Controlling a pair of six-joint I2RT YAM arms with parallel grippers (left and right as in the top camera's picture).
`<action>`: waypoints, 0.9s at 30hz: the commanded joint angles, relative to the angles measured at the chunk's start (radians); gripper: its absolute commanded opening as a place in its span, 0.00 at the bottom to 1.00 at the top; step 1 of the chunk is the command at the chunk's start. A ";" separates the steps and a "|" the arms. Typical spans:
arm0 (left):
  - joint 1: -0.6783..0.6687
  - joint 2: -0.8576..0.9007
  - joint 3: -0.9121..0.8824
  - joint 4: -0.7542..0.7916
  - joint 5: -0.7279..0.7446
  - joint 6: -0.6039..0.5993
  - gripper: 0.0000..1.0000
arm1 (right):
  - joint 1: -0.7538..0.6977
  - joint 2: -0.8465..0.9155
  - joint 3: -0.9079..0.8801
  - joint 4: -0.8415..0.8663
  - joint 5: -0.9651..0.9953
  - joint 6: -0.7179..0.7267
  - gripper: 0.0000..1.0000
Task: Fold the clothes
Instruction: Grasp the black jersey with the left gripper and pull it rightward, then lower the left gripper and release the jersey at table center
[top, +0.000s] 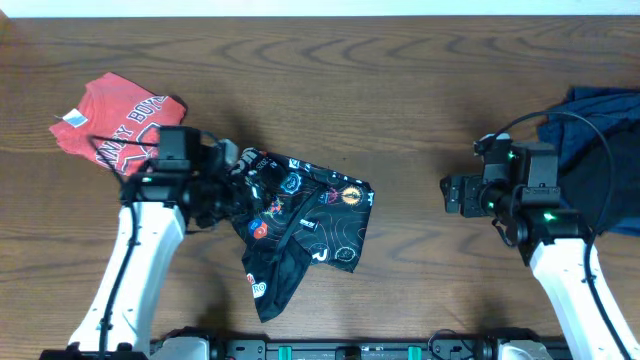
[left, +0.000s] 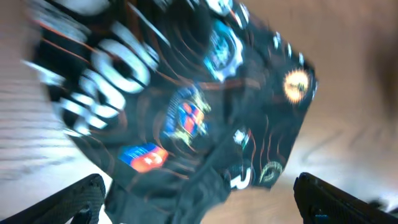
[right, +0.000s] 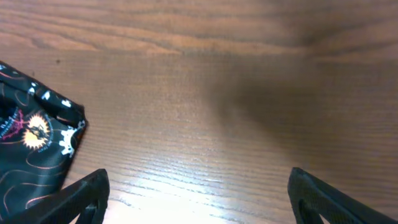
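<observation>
The left jaws are held wide over the black patterned garment (top: 300, 215); the right jaws are spread wide above the table (right: 249, 93).

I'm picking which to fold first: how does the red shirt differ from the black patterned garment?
The red shirt is red with white lettering; the black garment carries many colourful patches. The red shirt sits far left; the black garment lies nearer the middle. Both are crumpled, unfolded.

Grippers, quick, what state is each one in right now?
Left gripper: open, over the black shorts.
Right gripper: open, holding nothing, above the table.
</observation>
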 joint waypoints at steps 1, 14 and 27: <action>-0.084 -0.014 -0.024 -0.016 -0.087 0.046 0.98 | -0.004 0.021 0.018 -0.002 -0.029 -0.004 0.88; -0.403 0.087 -0.031 0.118 -0.337 0.046 0.98 | -0.004 0.025 0.018 0.006 -0.031 -0.004 0.87; -0.443 0.301 -0.028 0.412 -0.451 0.070 0.74 | -0.004 0.025 0.018 0.006 -0.030 -0.003 0.86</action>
